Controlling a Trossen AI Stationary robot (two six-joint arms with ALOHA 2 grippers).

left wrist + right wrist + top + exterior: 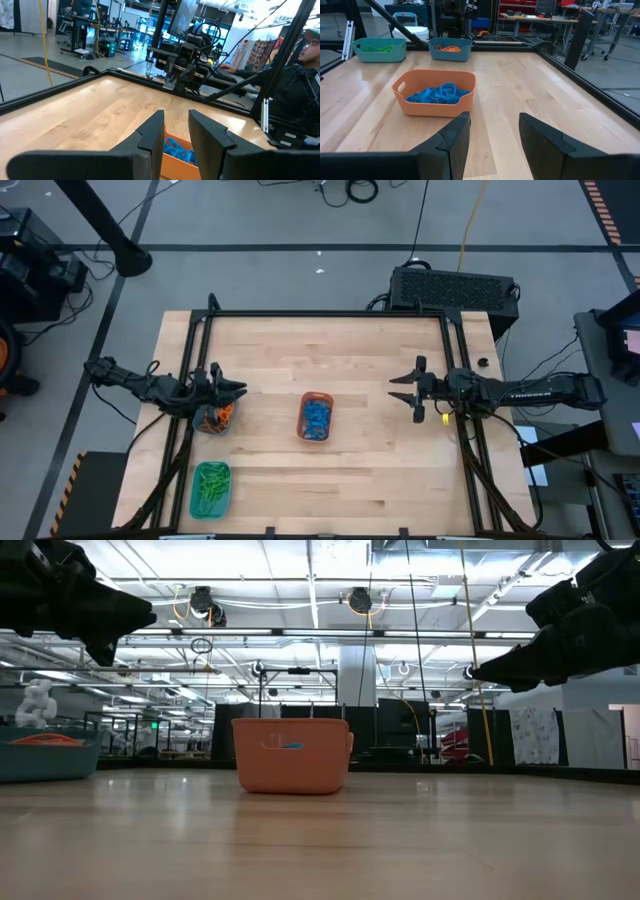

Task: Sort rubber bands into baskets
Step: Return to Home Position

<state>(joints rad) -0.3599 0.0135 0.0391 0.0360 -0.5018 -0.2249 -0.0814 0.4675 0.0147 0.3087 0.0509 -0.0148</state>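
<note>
Rubber bands (440, 94): seen only inside baskets, with blue in orange basket (435, 109), orange in small teal basket (450, 51) on its left-arm side, green in larger teal basket (379, 53) farther off that way. Left gripper (236, 390): fingers slightly parted, empty, hanging over small teal basket beside orange basket. Right gripper (395, 388): fingers apart, empty, well off orange basket's other side. Risk, judged: low retreat clipping that small rim, spilling sorted bands; or dragging out a loop snagged unseen on a finger.
</note>
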